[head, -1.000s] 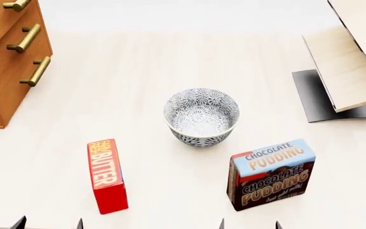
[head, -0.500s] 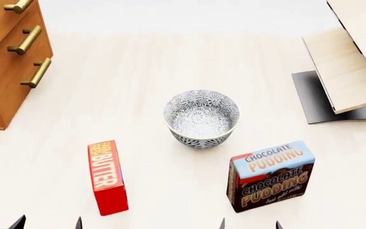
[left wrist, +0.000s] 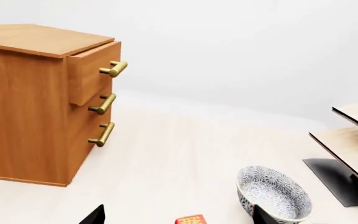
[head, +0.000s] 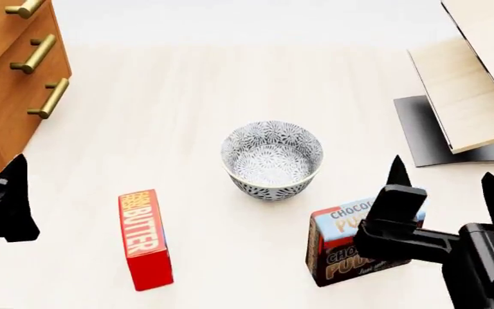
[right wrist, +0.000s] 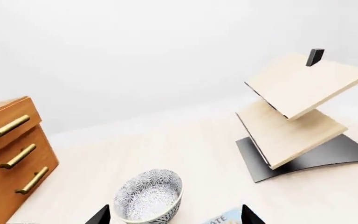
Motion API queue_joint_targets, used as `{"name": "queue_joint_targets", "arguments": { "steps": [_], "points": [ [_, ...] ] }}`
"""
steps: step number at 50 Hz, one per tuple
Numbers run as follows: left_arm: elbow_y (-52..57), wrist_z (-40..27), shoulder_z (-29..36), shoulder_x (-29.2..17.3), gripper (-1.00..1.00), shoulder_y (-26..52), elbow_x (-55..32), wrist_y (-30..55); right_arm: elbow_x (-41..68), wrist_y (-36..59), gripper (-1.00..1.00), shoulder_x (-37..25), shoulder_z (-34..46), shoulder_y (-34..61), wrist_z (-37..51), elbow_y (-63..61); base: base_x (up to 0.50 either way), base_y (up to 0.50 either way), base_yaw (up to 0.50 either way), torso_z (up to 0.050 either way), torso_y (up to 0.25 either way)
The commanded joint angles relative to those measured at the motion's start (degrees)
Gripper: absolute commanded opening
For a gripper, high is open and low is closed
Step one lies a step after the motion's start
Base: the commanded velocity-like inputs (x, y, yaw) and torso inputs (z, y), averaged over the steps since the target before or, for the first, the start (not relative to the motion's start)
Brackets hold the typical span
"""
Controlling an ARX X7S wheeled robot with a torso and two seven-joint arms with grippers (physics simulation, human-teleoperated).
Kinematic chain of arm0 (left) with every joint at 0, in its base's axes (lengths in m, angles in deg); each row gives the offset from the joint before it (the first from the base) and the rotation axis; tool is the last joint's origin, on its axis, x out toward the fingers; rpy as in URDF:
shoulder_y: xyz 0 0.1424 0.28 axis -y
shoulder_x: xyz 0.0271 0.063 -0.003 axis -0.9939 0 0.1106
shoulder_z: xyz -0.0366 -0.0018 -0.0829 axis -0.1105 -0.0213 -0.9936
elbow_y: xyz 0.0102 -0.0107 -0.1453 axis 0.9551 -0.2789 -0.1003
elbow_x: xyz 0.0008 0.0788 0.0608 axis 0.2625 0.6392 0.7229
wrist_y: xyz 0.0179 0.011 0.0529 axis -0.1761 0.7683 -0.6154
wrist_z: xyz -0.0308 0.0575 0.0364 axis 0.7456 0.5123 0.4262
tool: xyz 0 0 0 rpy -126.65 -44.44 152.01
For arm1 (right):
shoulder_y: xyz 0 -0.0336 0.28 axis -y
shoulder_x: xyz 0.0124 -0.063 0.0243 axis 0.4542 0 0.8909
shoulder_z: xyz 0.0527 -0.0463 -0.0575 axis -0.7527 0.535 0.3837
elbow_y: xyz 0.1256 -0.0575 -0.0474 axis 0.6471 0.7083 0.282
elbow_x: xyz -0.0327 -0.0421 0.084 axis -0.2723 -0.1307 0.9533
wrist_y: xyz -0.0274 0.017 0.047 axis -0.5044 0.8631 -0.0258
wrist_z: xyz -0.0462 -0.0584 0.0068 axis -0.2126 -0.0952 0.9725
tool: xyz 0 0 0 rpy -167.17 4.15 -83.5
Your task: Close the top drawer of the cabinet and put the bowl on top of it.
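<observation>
Pale tabletop (head: 187,96): "BUTTER" box (head: 144,238), "CHOCOLATE PUDDING" box (head: 337,248).

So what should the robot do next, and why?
Probably reach the left gripper toward the top drawer and push it shut. It sticks out past the drawers below on the cabinet, and nothing holds the bowl yet. The right gripper is open near the bowl, ready for later.

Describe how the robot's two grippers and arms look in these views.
Both are matte black and angular. The right gripper has two pointed, blade-like fingers on a blocky housing joined to a boxy black arm segment. The left gripper shows as a black, pointed block. No cables or markings visible.
</observation>
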Motion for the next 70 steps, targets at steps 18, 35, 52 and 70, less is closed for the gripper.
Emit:
{"name": "queue_joint_targets", "arguments": {
  "steps": [18,35,52,70],
  "points": [
    [4.25,-24.23,-7.01,-12.17,1.0,9.51,-36.47,7.83,32.93,6.81,1.0,-13.65,-14.3,3.24,16.37,-6.22,0.0,0.0,0.0,0.0,0.0],
    [5.66,-19.76,-7.03,-11.97,1.0,7.57,-31.21,7.37,28.86,7.74,1.0,-12.41,-14.75,3.28,13.18,-7.11,0.34,0.0,0.0,0.0,0.0],
    [5.43,-20.43,-6.49,-13.68,1.0,7.1,-32.75,5.69,27.78,7.15,1.0,-12.67,-15.48,2.36,11.55,-7.14,0.5,0.0,0.0,0.0,0.0],
    [5.41,-18.99,-5.69,-14.12,1.0,6.52,-30.96,4.73,26.96,6.44,1.0,-13.43,-15.74,1.55,10.73,-7.03,0.5,0.0,0.0,0.0,0.001]
  ]
}}
